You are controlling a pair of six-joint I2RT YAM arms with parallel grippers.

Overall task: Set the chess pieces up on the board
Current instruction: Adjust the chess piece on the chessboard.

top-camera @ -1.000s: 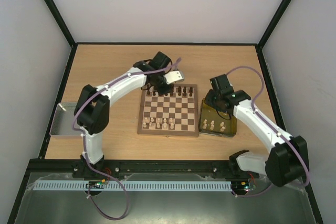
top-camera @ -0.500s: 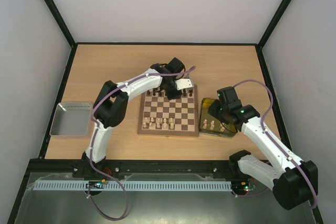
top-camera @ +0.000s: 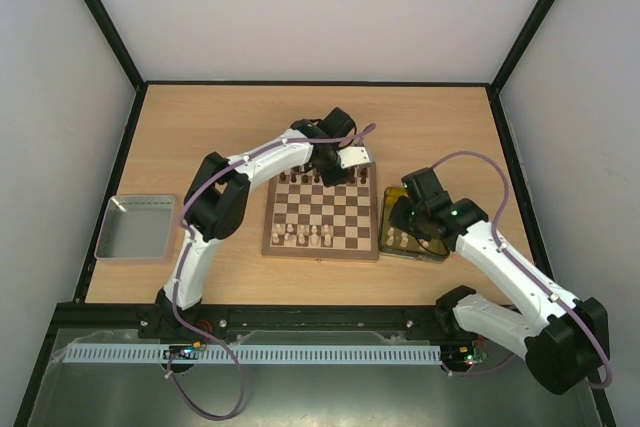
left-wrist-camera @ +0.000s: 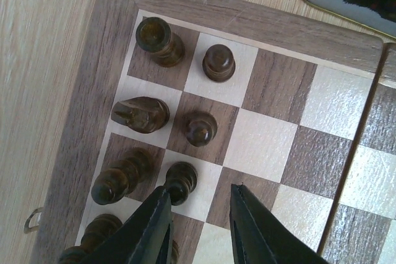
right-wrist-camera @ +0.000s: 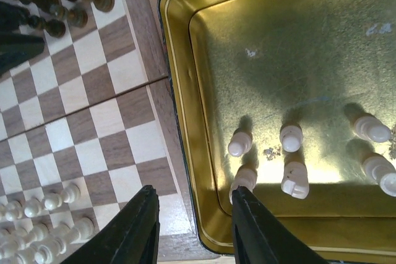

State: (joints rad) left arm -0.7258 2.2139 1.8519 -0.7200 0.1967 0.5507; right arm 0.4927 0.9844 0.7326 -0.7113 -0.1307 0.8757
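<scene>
The board [top-camera: 325,209] is set on the table [top-camera: 200,127], with a gold tray [right-wrist-camera: 178,60] just beside its right edge. The left gripper [left-wrist-camera: 199,199] is held open and empty over dark pieces [left-wrist-camera: 154,35] on the board. The right gripper [right-wrist-camera: 195,199] is held open and empty over the tray's corner. Several cream pieces [right-wrist-camera: 291,137] are seen in the tray.

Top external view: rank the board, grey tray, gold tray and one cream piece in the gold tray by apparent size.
1. board, clearly largest.
2-3. grey tray and gold tray: they look alike, and the right arm covers part of the gold one, so no ranking.
4. cream piece, smallest by far.
</scene>
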